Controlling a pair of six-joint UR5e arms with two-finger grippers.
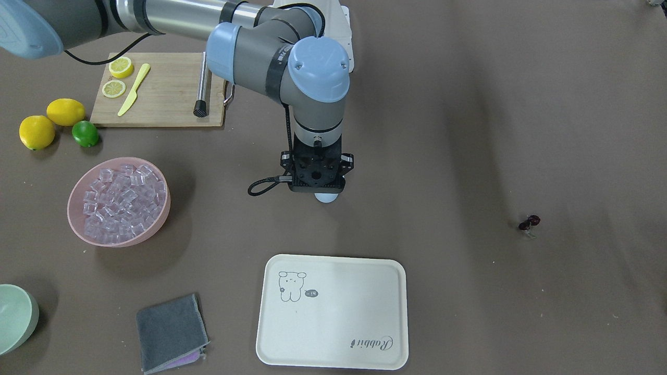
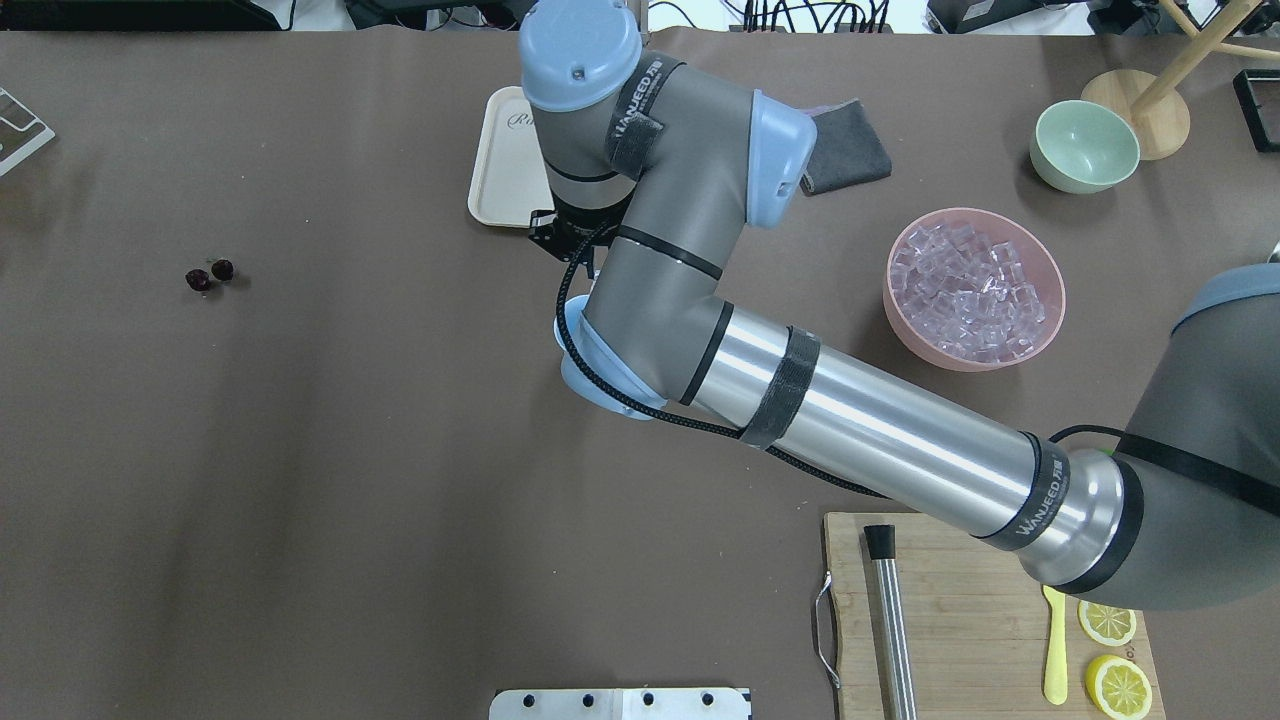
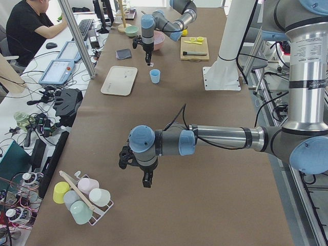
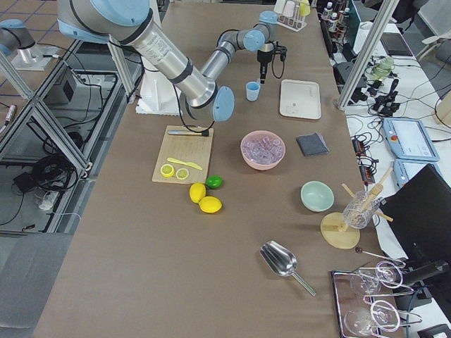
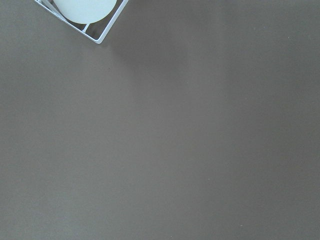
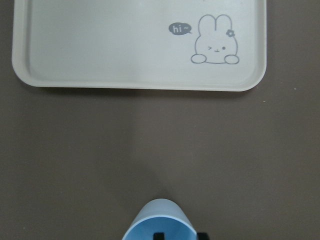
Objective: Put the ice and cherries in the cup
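The light blue cup stands on the brown table just short of the cream tray; only its lower part shows in the front view. My right gripper hangs straight above the cup, its fingertips narrowly apart. A small pinkish piece, seemingly an ice cube, shows at its tip in the exterior left view. The ice fills the pink bowl. The cherries lie alone on the table, far from both arms. My left gripper hovers over bare table; I cannot tell its state.
A cutting board holds lemon slices, a yellow knife and a metal rod. Two lemons and a lime lie beside it. A grey cloth and a pale green bowl lie near the tray. A wire rack of cups stands near the left gripper.
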